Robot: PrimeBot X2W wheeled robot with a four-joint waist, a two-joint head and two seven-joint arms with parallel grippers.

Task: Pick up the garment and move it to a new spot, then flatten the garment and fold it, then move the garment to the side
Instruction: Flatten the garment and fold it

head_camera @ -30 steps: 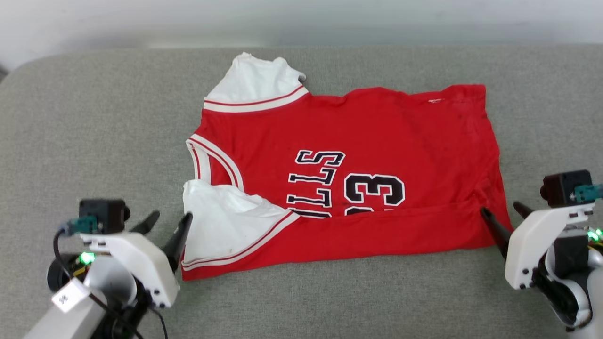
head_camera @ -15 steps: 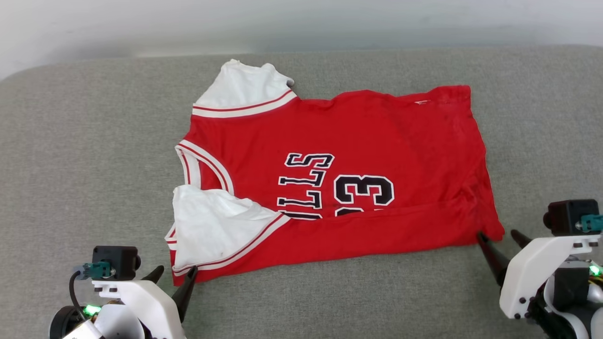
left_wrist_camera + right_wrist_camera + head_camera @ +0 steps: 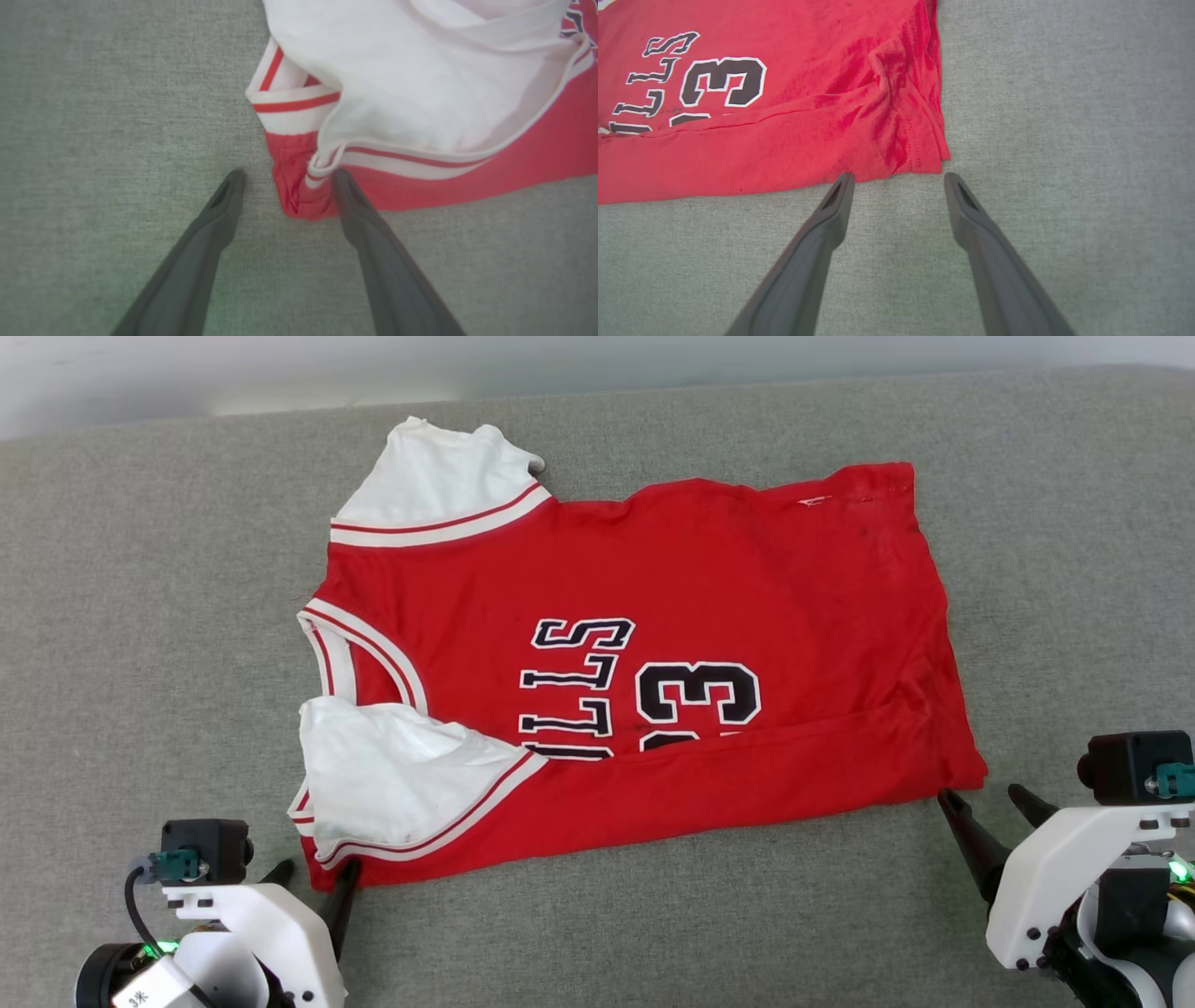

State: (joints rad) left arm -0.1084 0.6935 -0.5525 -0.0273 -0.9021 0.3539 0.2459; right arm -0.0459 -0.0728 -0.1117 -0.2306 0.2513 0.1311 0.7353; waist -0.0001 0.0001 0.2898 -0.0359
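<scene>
The garment [image 3: 653, 616], a red jersey with white sleeves and black lettering, lies on the grey cushion, its near edge folded up over the lower part of the print. My left gripper [image 3: 313, 877] stands open at the near left corner; in the left wrist view that red corner [image 3: 299, 196] lies between the fingers of the left gripper [image 3: 285, 179], not gripped. My right gripper [image 3: 980, 795] is open just off the near right corner, and in the right wrist view the right gripper [image 3: 896, 179] has its tips just short of the hem [image 3: 920, 158].
The grey fabric surface [image 3: 140, 663] runs wide around the garment on every side. A pale wall or edge [image 3: 187, 373] borders it at the back.
The camera has shifted, so the whole picture moved. Relative to the garment, both grippers have drawn back toward me, from beside its lower sleeve and hem to its near corners. Both stay open.
</scene>
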